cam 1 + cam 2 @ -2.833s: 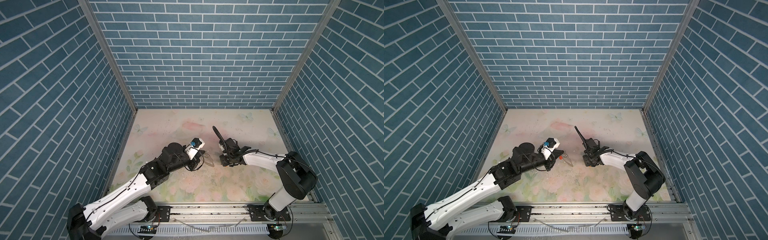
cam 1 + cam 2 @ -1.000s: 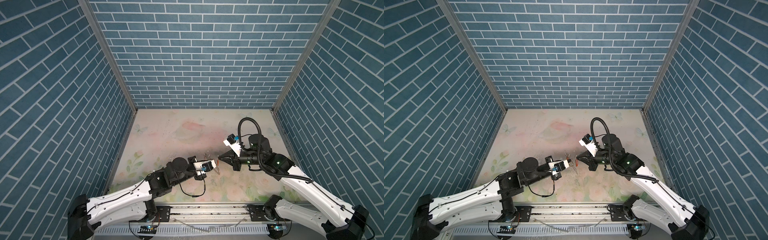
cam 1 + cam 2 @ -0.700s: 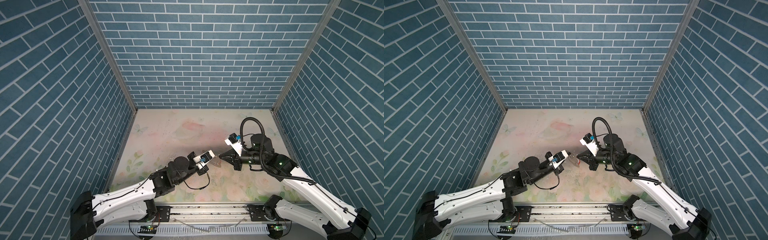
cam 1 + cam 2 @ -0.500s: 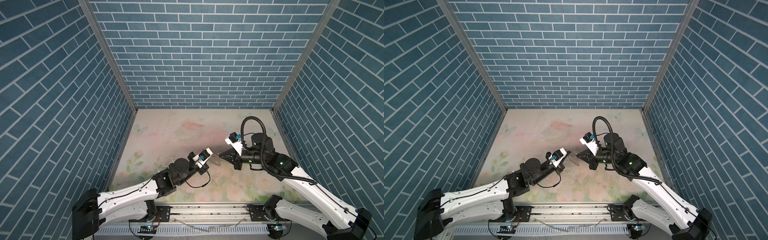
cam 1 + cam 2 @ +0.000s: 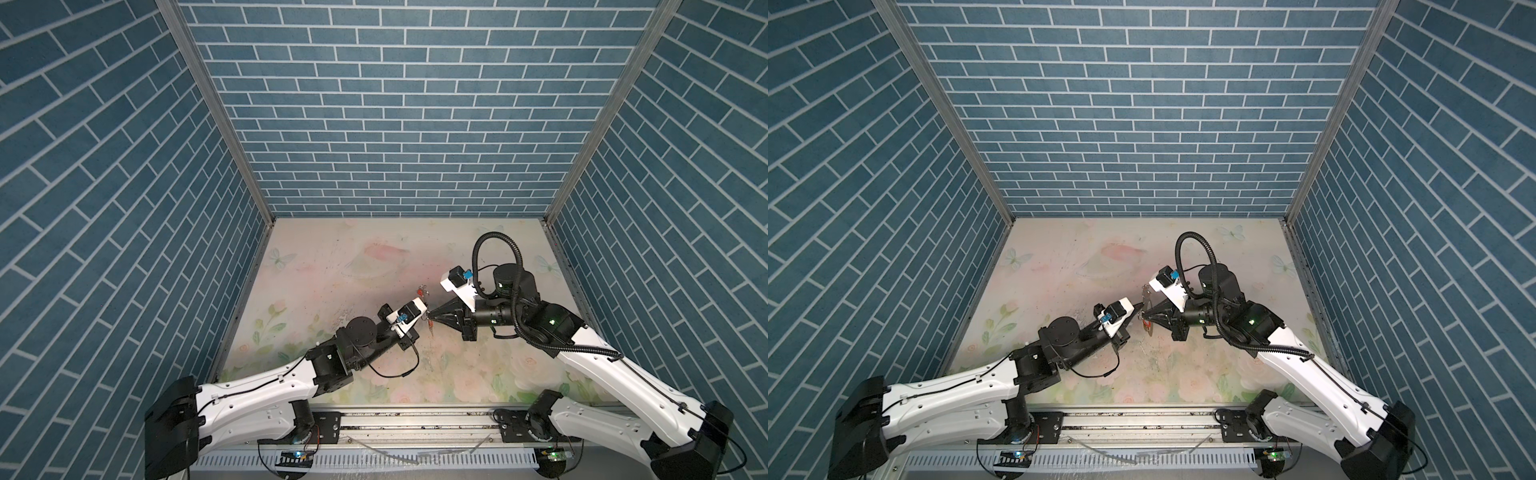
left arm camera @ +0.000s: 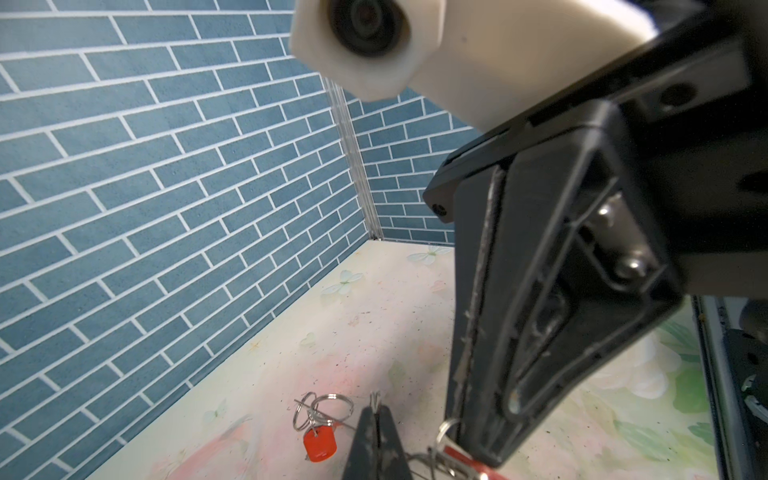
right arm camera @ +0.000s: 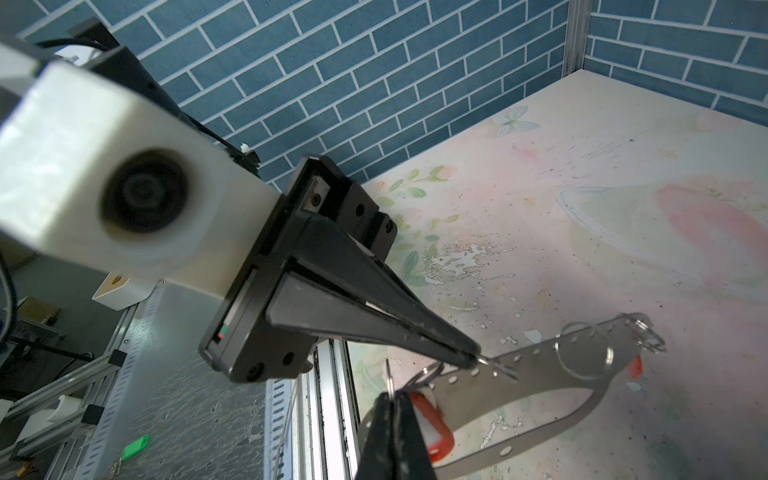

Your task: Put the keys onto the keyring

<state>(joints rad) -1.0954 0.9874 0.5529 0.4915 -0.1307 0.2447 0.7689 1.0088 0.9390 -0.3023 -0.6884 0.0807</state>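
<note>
Both grippers meet tip to tip above the middle of the floral table. The keyring, a grey flat loop with small holes and silver rings, hangs between them. My left gripper is shut on a thin metal piece at the keyring's upper edge. My right gripper is shut on the thin split ring of a key's orange-red tag with a white label, right beside the loop. A second red tag dangles from rings at the loop's far end. In both top views the tips nearly touch.
Blue brick walls close the table on three sides. An aluminium rail runs along the front edge. Beyond it, lower down, lie a green tag and a white bin.
The right arm has swung its gripper up over the last three seconds until its tip meets the left gripper's tip. The left gripper has shifted only a little.
</note>
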